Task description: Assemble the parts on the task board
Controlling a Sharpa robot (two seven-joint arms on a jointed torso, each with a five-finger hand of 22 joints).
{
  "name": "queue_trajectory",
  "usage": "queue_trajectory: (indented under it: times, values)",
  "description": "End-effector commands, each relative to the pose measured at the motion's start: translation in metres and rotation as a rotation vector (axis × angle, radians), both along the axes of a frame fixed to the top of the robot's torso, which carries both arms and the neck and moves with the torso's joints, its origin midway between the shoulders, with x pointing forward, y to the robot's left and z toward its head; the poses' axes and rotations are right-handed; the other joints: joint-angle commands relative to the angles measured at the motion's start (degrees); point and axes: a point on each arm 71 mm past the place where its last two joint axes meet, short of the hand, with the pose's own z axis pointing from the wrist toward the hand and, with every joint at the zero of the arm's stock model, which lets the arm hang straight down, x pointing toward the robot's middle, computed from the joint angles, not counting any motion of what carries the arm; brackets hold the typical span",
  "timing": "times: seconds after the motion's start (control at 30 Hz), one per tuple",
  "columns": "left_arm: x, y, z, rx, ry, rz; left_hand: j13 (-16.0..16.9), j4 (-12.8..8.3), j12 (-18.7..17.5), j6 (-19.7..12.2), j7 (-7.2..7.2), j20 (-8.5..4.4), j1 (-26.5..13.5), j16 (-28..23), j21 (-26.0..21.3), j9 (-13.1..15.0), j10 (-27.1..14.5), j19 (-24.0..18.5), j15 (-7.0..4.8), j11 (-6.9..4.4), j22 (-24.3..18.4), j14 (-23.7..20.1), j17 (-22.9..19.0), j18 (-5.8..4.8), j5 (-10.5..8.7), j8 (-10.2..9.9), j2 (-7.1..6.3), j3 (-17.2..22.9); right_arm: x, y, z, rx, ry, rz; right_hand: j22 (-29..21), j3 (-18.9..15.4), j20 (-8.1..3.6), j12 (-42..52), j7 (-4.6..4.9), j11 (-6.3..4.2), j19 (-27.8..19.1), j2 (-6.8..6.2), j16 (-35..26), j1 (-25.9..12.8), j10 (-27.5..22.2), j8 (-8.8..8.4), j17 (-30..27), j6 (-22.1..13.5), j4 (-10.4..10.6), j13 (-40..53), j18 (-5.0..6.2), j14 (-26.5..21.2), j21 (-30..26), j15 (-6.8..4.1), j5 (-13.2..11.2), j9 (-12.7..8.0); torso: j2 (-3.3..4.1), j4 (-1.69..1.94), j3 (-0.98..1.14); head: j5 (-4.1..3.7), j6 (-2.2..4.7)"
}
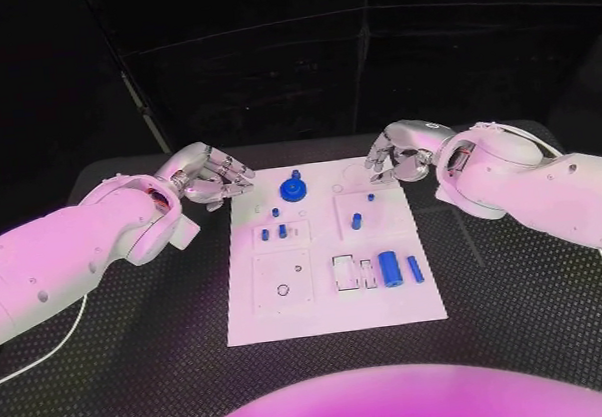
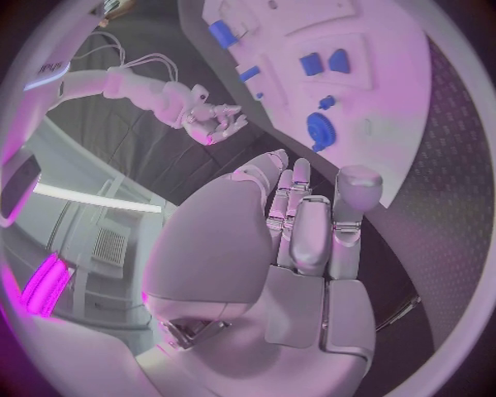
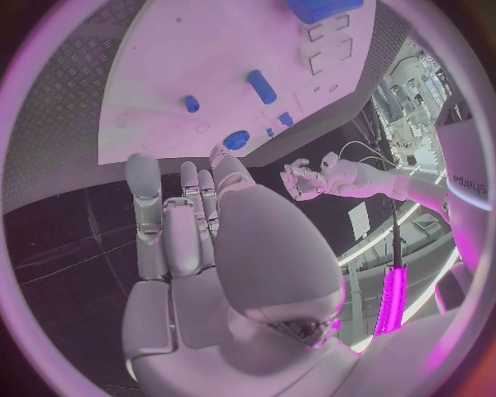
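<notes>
A white board (image 1: 333, 306) lies mid-frame on the black desk (image 1: 146, 386), blue parts (image 1: 389, 266) scattered across it. The left robot hand (image 1: 211, 176) and right robot hand (image 1: 400, 154) hover at its upper corners, fingers curled, holding nothing.

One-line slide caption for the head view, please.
Both hands, left hand and right hand, hover empty at the far corners of the white task board, blue parts unassembled.

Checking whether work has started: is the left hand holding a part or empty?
Empty. The left hand hovers beside the task board's far left corner; the left wrist view shows its fingers apart with nothing between them.
</notes>
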Motion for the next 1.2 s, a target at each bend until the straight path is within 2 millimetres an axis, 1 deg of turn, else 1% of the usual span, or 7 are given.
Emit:
queue_trajectory:
  times: [0.03, 0.17, 0.33, 0.63, 0.73, 0.9, 1.2]
  values:
    - [-0.002, 0.004, 0.012, -0.359, -0.003, 0.091, 0.07, 0.04, 0.06, 0.61, 0.04, 0.08, -0.19, -0.67, -1.39, 0.06, 0.28, -0.72, -0.01, 0.12, -0.84, -0.52, -1.01, 1.06, -0.29, 0.34, 0.04, 0.19, -0.003, 0.002, -0.003, -0.141, -0.062, 0.017, 1.41, 0.47, 0.12, -0.75, 0.20, 0.18, 0.95, -0.70, 0.68, -0.07, 0.23, -0.53, 0.59, 0.33, 0.01, -0.69, -0.33, 2.70, 1.02, 0.40, -0.20, -0.10, 0.01, -0.06, 0.03, -0.72, 0.00]
    - [-0.007, 0.007, 0.014, -0.436, 0.008, 0.101, 0.02, -0.04, -0.25, 0.83, 0.27, 0.25, -0.46, -2.54, -4.99, -0.11, -0.10, -2.56, 0.18, 0.36, -3.06, -1.83, -3.95, 1.67, -0.29, 0.20, -0.06, 0.26, -0.007, 0.005, -0.008, -0.159, -0.056, 0.025, 3.19, 0.74, 0.29, -1.71, 0.47, 0.47, 1.78, -1.10, 0.61, -0.22, 0.09, -1.21, 0.24, 0.15, 0.19, -1.73, -0.62, 2.75, 2.22, 0.60, -0.20, -0.12, 0.06, -0.02, 0.06, -0.85, 0.00]
    - [-0.011, 0.006, 0.014, -0.476, 0.011, 0.093, 0.01, -0.18, -0.41, 0.85, 0.40, 0.36, -0.51, -3.49, -6.87, -0.22, -0.33, -3.55, 0.30, 0.48, -4.18, -2.56, -5.40, 1.97, -0.29, 0.04, -0.08, 0.36, -0.009, 0.009, -0.014, -0.164, -0.046, 0.034, 3.59, 1.02, 0.50, -2.66, 0.69, 0.77, 1.85, -1.45, 0.74, -0.33, -0.29, -1.85, 0.24, 0.02, 0.30, -2.79, -0.66, 2.77, 2.60, 0.83, -0.21, -0.11, 0.06, -0.01, 0.09, -0.73, 0.00]
    - [-0.013, 0.006, 0.013, -0.508, 0.015, 0.099, 0.01, -0.29, -0.48, 0.82, 0.47, 0.42, -0.48, -3.86, -7.71, -0.29, -0.44, -4.01, 0.36, 0.54, -4.67, -2.89, -5.94, 2.10, -0.27, -0.07, -0.04, 0.46, -0.007, 0.014, -0.020, -0.168, -0.033, 0.039, 4.02, 1.58, 0.61, -3.21, 0.69, 0.84, 1.94, -1.30, 1.02, -0.14, -0.31, -2.15, 0.51, 0.32, 0.29, -3.60, -0.69, 2.82, 2.95, 0.92, -0.16, -0.05, 0.11, -0.07, 0.06, -0.93, 0.00]
    - [-0.013, 0.005, 0.013, -0.516, 0.018, 0.101, 0.01, -0.32, -0.48, 0.82, 0.48, 0.43, -0.46, -3.86, -7.79, -0.30, -0.44, -4.06, 0.37, 0.55, -4.71, -2.91, -5.94, 2.11, -0.27, -0.09, -0.02, 0.49, -0.005, 0.015, -0.023, -0.172, -0.024, 0.041, 4.26, 2.35, 0.63, -3.53, 0.58, 0.79, 1.93, -1.02, 1.15, 0.30, 0.03, -2.34, 0.59, 0.69, 0.18, -4.23, -0.69, 2.81, 3.18, 0.87, -0.46, -0.02, 0.15, 0.02, 0.05, -1.06, 0.00]
    - [-0.013, 0.004, 0.013, -0.522, 0.019, 0.101, 0.02, -0.36, -0.48, 0.83, 0.49, 0.44, -0.42, -3.85, -7.84, -0.30, -0.44, -4.09, 0.38, 0.55, -4.74, -2.93, -5.91, 2.12, -0.26, -0.10, 0.01, 0.52, -0.005, 0.017, -0.028, -0.181, -0.004, 0.046, 5.14, 4.34, 0.50, -4.01, 0.30, 0.52, 2.12, -0.54, 1.63, 1.13, 1.24, -2.49, 1.08, 1.85, 0.02, -5.38, -0.78, 2.90, 3.87, 0.67, -2.15, 0.07, 0.10, -0.02, 0.04, -1.04, 0.00]
    - [-0.013, 0.004, 0.013, -0.525, 0.020, 0.100, 0.02, -0.42, -0.48, 0.83, 0.51, 0.45, -0.36, -3.86, -7.95, -0.31, -0.44, -4.16, 0.38, 0.56, -4.79, -2.96, -5.92, 2.13, -0.26, -0.12, 0.03, 0.57, -0.005, 0.020, -0.037, -0.194, 0.030, 0.054, 6.17, 6.52, 0.33, -4.72, 0.13, 0.29, 2.38, -0.82, 2.14, 1.35, 2.62, -2.76, 1.54, 2.97, 0.00, -6.59, -0.92, 3.00, 4.69, 0.50, -2.42, 0.06, 0.09, -0.02, 0.04, -1.08, 0.00]
